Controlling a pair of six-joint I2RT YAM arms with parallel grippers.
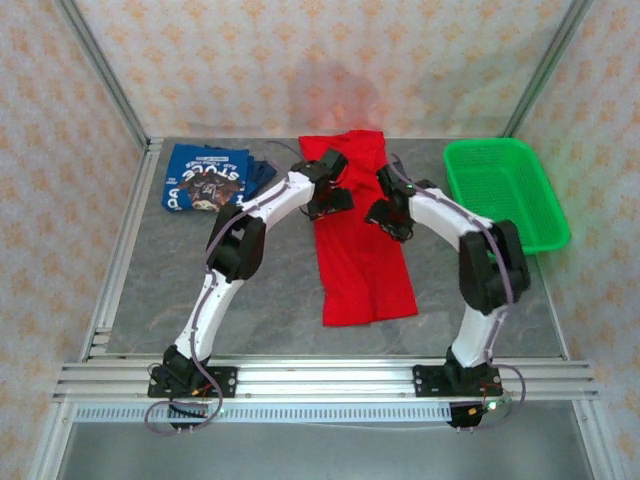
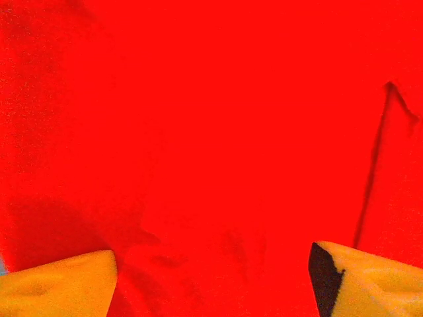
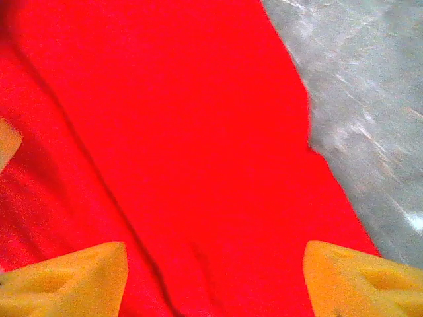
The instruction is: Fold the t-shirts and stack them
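Top external view: red t-shirt (image 1: 362, 270) lies lengthwise on the bench (image 1: 265, 305), blue t-shirt (image 1: 205, 178) folded at far left. Over the red cloth, left tool (image 2: 213, 254) and right tool (image 3: 215, 247) sit spread.

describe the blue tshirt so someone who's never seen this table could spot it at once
Start at the grey table and go to its far left corner. The blue t-shirt lies there, folded into a compact bundle. Unlike the long red t-shirt spread mid-table, it is blue with white lettering on top.
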